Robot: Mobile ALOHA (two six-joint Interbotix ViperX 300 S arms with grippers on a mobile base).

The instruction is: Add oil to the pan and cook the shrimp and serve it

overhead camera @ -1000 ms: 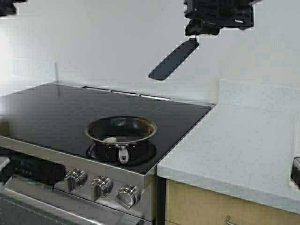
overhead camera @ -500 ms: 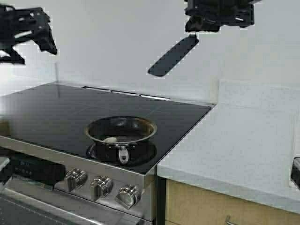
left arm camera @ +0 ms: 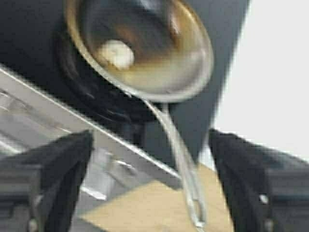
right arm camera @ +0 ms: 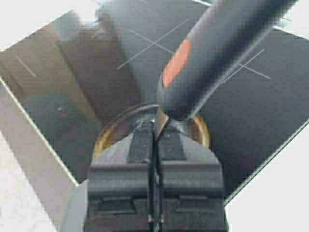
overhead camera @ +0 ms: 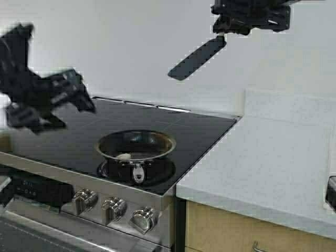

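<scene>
The pan [overhead camera: 157, 136] sits on the black cooktop near its front edge, with its long steel handle [overhead camera: 138, 173] pointing at me. The pale shrimp [overhead camera: 124, 156] lies inside it near the front wall. My left gripper [overhead camera: 79, 118] is open and empty, in the air left of the pan. In the left wrist view the pan [left arm camera: 203, 72], the shrimp [left arm camera: 116, 53] and the handle [left arm camera: 186, 179] lie ahead of the open left gripper [left arm camera: 149, 193]. My right gripper [overhead camera: 223, 34] is high at the top, shut on a black spatula [overhead camera: 197, 59]. In the right wrist view the right gripper [right arm camera: 155, 135] clamps the spatula [right arm camera: 212, 53] above the pan [right arm camera: 108, 135]. The oil is out of view.
The black glass cooktop [overhead camera: 199, 131] has three steel knobs [overhead camera: 113, 207] along its front. A pale countertop [overhead camera: 273, 168] adjoins the stove on the right, above a wooden drawer front. A white wall runs behind.
My left arm has swung down from the top left corner to just left of the pan. The right gripper and spatula have shifted only slightly.
</scene>
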